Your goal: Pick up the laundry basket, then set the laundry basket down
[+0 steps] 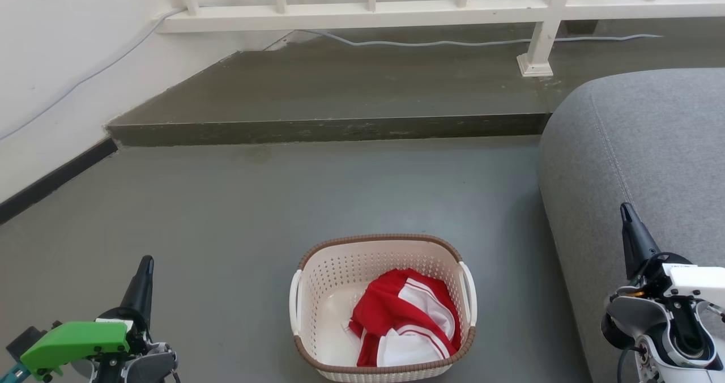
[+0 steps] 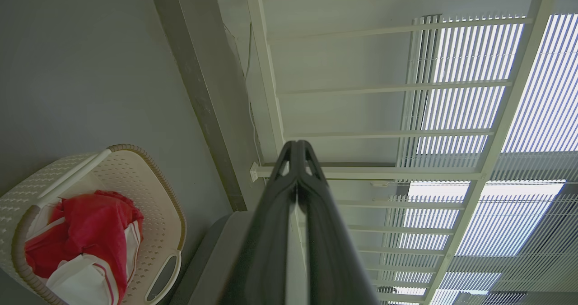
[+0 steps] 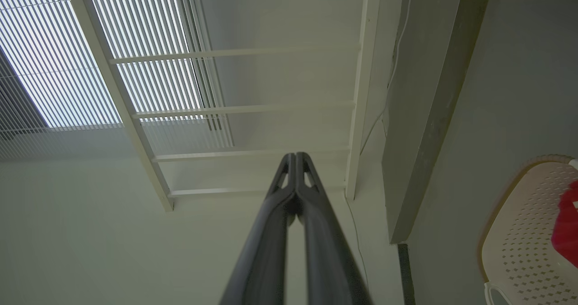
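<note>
Laundry basket (image 1: 334,281): cream plastic, smooth with a slight sheen, perforated walls, brown woven-look rim; holds soft red-and-white cloth (image 1: 405,315). Floor (image 1: 226,213): matt grey, smooth; step (image 1: 340,83): rough, mottled, concrete-like; sofa (image 1: 651,145): grey woven fabric with a stitched seam. Left gripper (image 1: 147,259) and right gripper (image 1: 625,208): matt dark fingers.

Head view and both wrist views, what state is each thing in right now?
laundry basket: upright on the floor, ungripped, partly filled.
red and white garment: crumpled inside the laundry basket.
left pincer: shut, empty, apart from the laundry basket.
right pincer: shut, empty, apart from the laundry basket.
</note>
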